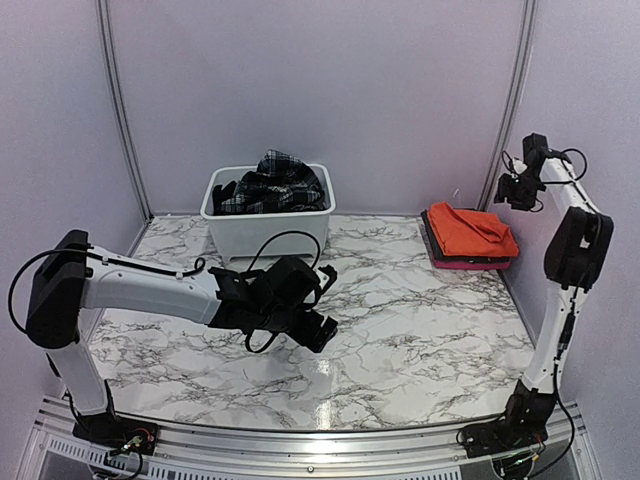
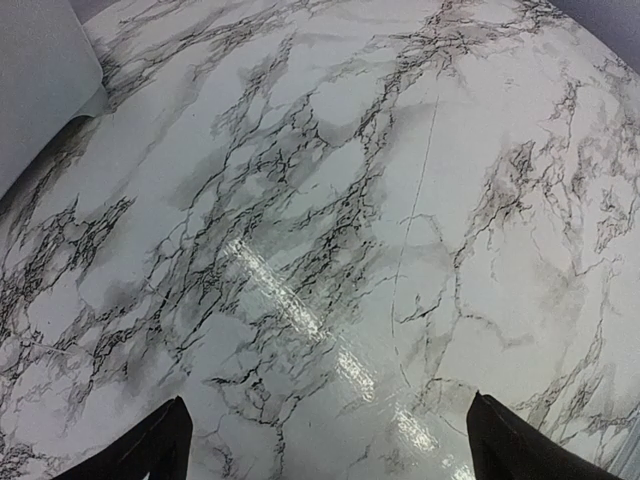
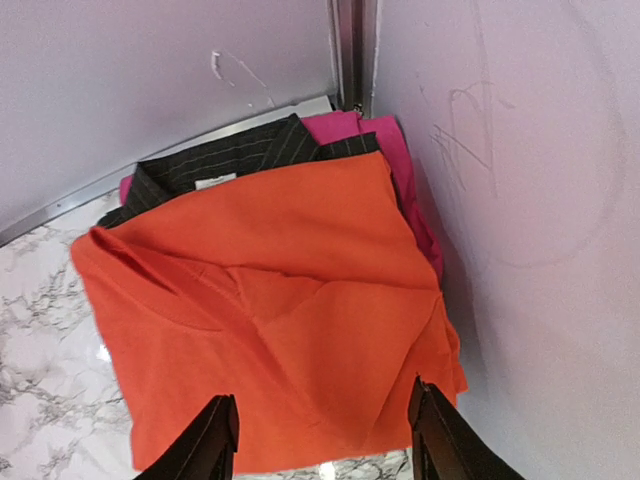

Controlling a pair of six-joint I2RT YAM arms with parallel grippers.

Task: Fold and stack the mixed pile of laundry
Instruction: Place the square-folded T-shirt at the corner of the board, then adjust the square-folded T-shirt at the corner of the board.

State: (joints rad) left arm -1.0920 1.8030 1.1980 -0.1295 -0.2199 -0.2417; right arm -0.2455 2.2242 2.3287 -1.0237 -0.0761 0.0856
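Orange, bright and plain: the orange T-shirt [image 1: 470, 230], folded flat, topmost of three folded garments in the far right corner of the marble table [image 1: 400, 330], close against the right wall [image 1: 610, 80]. Long axis from far left to near right in the top view, a little oblique to the table edge. Direction of the neck not sure; in the right wrist view only a curved fold toward the left side of the shirt. Directly under it a dark striped garment [image 3: 230, 160], sticking out on the far side. Lowest a pink garment [image 3: 345, 125], showing on the far and right sides.

Right gripper [image 1: 515, 190] up above the far right part of these garments, apart from the cloth in the top view. Released, fingers [image 3: 205, 445] spread, orange cloth between them, nothing held.

More laundry in the white tub [image 1: 225, 235] at the far middle of the table: a plaid skirt [image 1: 280, 175], black and white, crumpled and heaped above the rim, with a dark cloth [image 1: 226, 190] beside it at the left inside.

Left gripper [image 1: 315, 320] over bare marble in the middle, just nearer than the tub, pointing to the right. Also released: fingertips [image 2: 150, 450] wide apart at the lower corners of the left wrist view, only marble between. Corner of the tub at the upper left of that view.
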